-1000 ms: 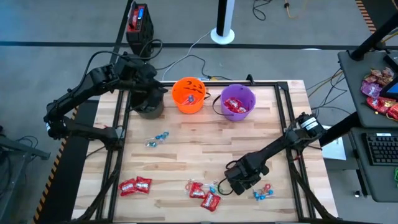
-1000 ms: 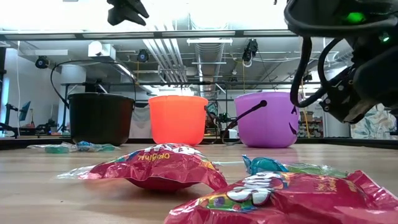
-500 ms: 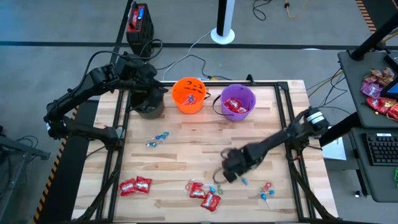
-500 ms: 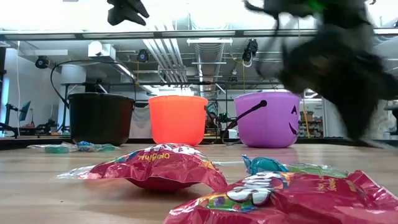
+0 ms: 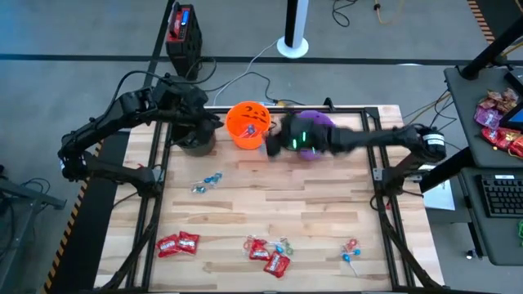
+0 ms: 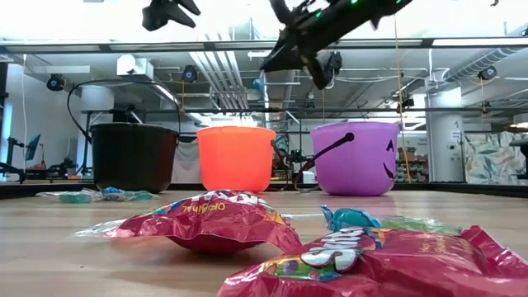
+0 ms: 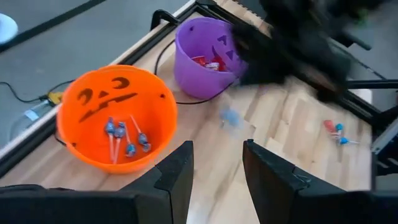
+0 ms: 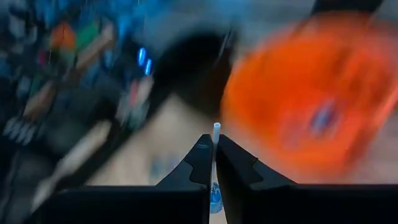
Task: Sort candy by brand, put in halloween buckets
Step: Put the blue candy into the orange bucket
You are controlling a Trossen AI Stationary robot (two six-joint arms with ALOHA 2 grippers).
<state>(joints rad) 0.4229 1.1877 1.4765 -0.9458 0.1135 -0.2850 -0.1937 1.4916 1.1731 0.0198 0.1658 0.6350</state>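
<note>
R pincer [image 8: 212, 163] gripping lollipop [image 8: 214, 165], near orange bucket [image 5: 248, 124]

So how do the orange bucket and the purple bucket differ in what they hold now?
The orange bucket holds blue-headed lollipops on thin sticks; the purple bucket holds red packets. In the high view the orange bucket is in the open, while the right arm reaches across the purple bucket. Both stand upright and have pumpkin faces.
</note>
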